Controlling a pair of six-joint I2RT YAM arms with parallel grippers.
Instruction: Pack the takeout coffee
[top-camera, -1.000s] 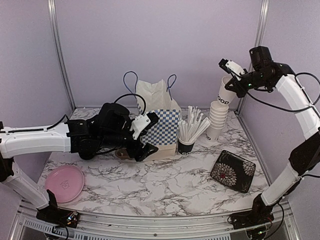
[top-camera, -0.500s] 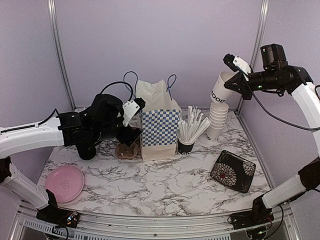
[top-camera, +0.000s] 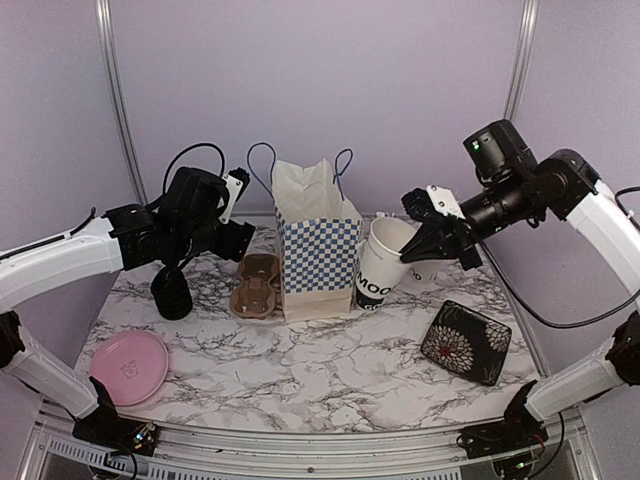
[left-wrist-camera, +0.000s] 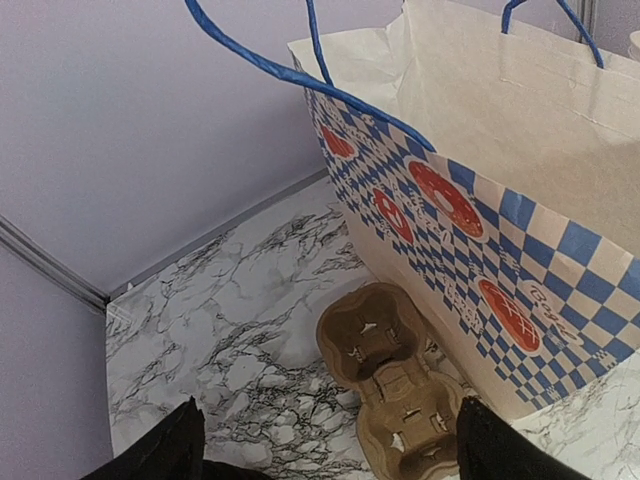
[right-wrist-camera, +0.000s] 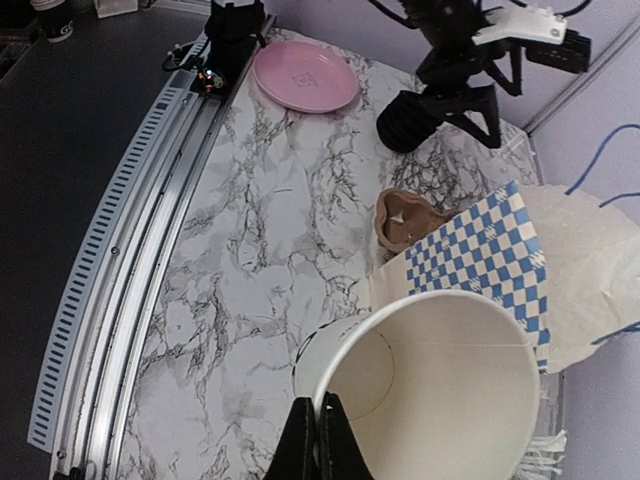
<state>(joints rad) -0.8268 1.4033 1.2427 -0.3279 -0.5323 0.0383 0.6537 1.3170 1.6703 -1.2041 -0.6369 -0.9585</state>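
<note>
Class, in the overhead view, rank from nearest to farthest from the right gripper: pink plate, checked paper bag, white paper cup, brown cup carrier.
1. white paper cup, rim held in the right gripper.
2. checked paper bag, just left of the cup.
3. brown cup carrier, left of the bag.
4. pink plate, near left corner.

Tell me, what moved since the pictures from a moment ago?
The right gripper, pinching the rim of a white paper cup, carried it from high in the back right corner down and left, next to the checkered bag. The left gripper, open, pulled back left from the bag, uncovering the brown cup carrier. The bag, carrier, pink plate and black flowered tray stayed put.
</note>
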